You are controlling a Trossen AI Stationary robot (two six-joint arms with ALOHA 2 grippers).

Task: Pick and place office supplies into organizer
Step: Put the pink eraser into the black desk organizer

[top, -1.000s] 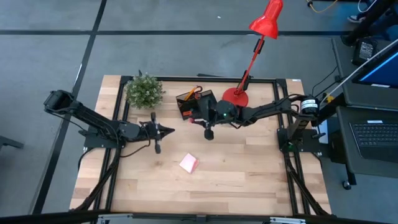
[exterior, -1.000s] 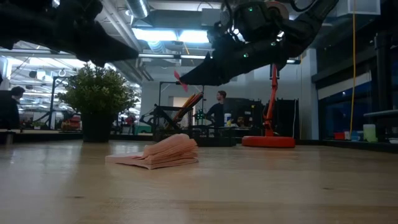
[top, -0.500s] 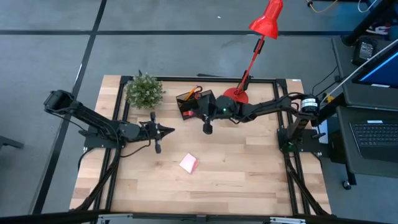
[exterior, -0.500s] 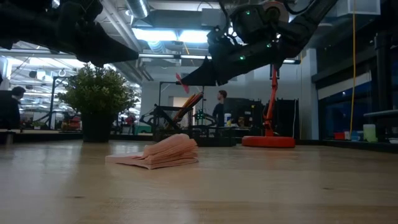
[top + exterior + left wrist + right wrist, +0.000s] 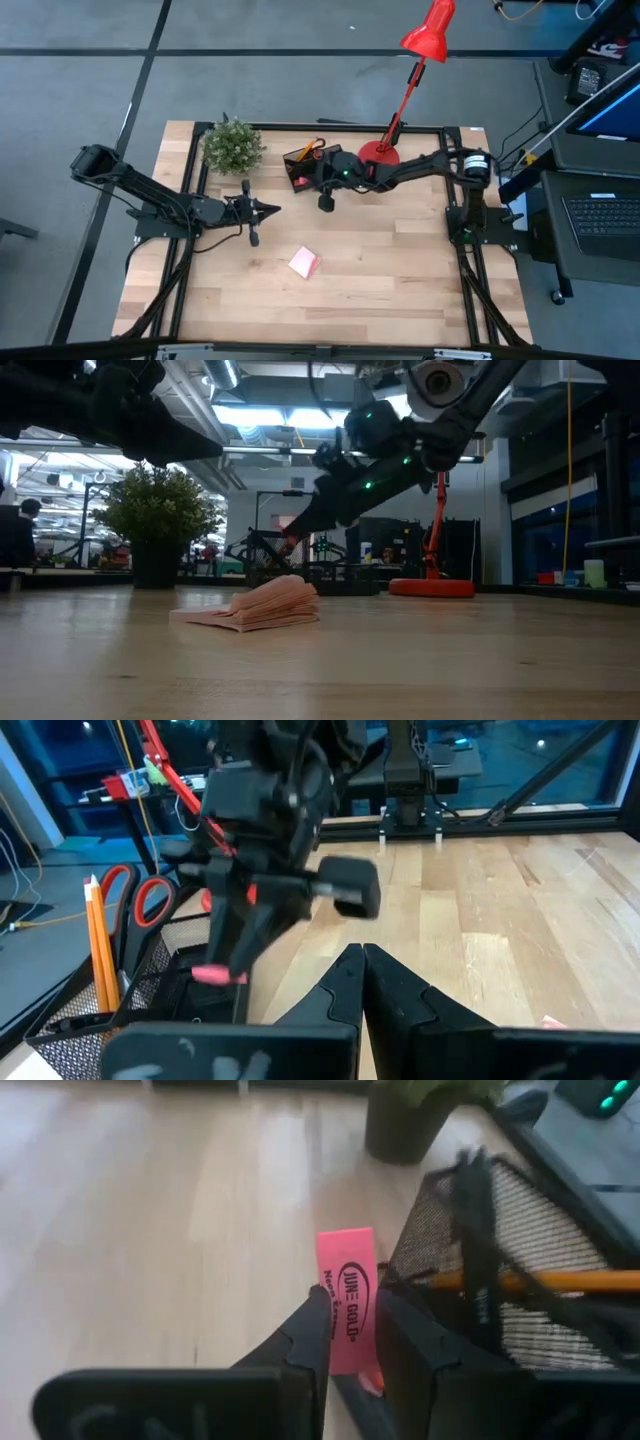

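My right gripper (image 5: 350, 1342) is shut on a small pink block (image 5: 347, 1302) printed with black letters. It hangs close beside the black mesh organizer (image 5: 313, 163), at the organizer's near-left corner (image 5: 500, 1250). The organizer holds orange pencils (image 5: 97, 948), red-handled scissors (image 5: 135, 898) and a dark pen (image 5: 478, 1230). A pink note pad (image 5: 304, 263) lies on the table, its sheets fanned up (image 5: 265, 605). My left gripper (image 5: 272, 209) is shut on nothing and hovers left of the table's middle, its fingertips (image 5: 362, 960) pointing toward the right arm. My right gripper pinches the pink block's two narrow sides (image 5: 345, 1345) between its two fingers, at one end of the block. The other end sticks out past the fingertips. The fingers slant downward from the table's right. The block is lifted clear of the table.
A green potted plant (image 5: 233, 146) stands at the far left, close to the organizer. The red desk lamp's round base (image 5: 378, 155) sits just right of the organizer, its stem leaning away. Bare wood stretches along the near half around the note pad.
My right gripper has carried the pink block toward the table's far side and down, tipping further downward, and now hangs lower beside the organizer. The left arm and the note pad have kept still.
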